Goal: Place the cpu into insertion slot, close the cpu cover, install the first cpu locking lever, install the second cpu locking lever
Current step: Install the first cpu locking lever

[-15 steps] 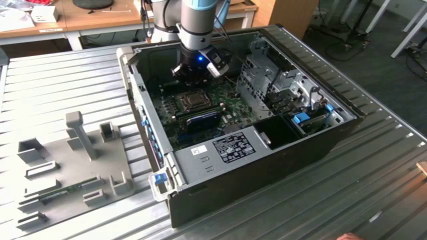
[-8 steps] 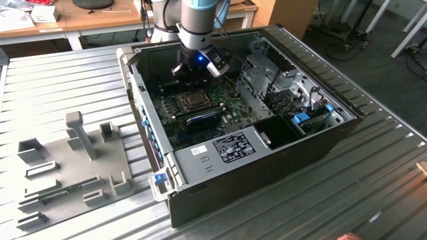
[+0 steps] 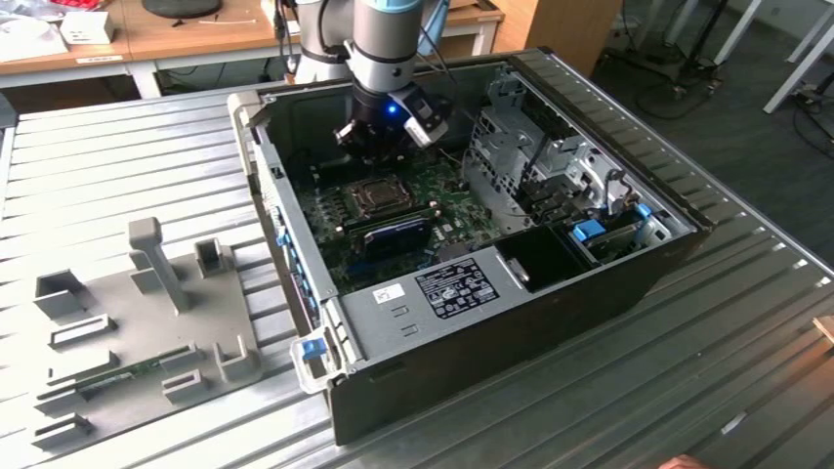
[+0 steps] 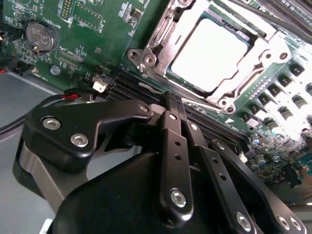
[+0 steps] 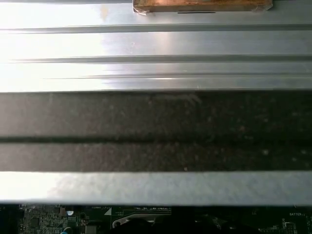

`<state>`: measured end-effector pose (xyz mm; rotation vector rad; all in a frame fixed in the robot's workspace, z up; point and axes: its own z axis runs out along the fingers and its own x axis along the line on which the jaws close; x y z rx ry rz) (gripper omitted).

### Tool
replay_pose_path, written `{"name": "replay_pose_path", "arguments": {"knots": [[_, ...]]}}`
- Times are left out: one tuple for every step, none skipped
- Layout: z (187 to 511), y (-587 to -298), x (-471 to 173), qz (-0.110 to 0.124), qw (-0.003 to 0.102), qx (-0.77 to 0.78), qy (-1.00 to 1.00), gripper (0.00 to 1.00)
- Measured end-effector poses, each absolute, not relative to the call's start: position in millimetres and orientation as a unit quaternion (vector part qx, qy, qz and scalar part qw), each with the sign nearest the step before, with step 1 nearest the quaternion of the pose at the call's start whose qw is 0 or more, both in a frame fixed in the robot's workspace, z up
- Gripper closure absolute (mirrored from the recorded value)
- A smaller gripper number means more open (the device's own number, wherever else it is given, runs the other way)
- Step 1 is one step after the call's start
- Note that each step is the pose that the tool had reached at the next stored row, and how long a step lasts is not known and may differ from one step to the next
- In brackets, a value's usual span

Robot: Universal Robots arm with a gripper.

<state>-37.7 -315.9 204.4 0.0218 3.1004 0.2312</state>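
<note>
1. One gripper, closed and empty, hovers over the green circuit board just beside the one insertion slot;
2. One cpu sits in that slot; one cpu cover lies around it.

Black, silver-screwed fingers; grey arm.

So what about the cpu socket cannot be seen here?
Second wrist view: glare whitens the cpu face; the cpu cover is cut off by the edge.
Exterior view: the insertion slot is too small to judge its levers.
First wrist view: a metal wall hides most of the circuit board.
</note>
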Motion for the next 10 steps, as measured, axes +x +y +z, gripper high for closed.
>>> {"name": "replay_pose_path", "arguments": {"knots": [[204.7, -315.8, -37.7, 0.074, 0.016, 0.007, 0.997, 0.9], [204.8, -315.8, -37.7, 0.074, 0.016, 0.007, 0.997, 0.9], [204.8, -315.8, -37.7, 0.074, 0.016, 0.007, 0.997, 0.9], [204.8, -315.8, -37.7, 0.074, 0.016, 0.007, 0.997, 0.9], [204.9, -315.9, -37.7, 0.074, 0.016, 0.007, 0.997, 0.9], [204.9, -315.9, -37.7, 0.074, 0.016, 0.007, 0.997, 0.9], [205.1, -315.9, -37.7, 0.074, 0.016, 0.007, 0.997, 0.9], [205.9, -315.9, -37.8, 0.074, 0.016, 0.007, 0.997, 0.9], [206.9, -315.9, -37.8, 0.074, 0.016, 0.007, 0.997, 0.9], [208.1, -315.9, -37.7, 0.074, 0.016, 0.007, 0.997, 0.9]]}}
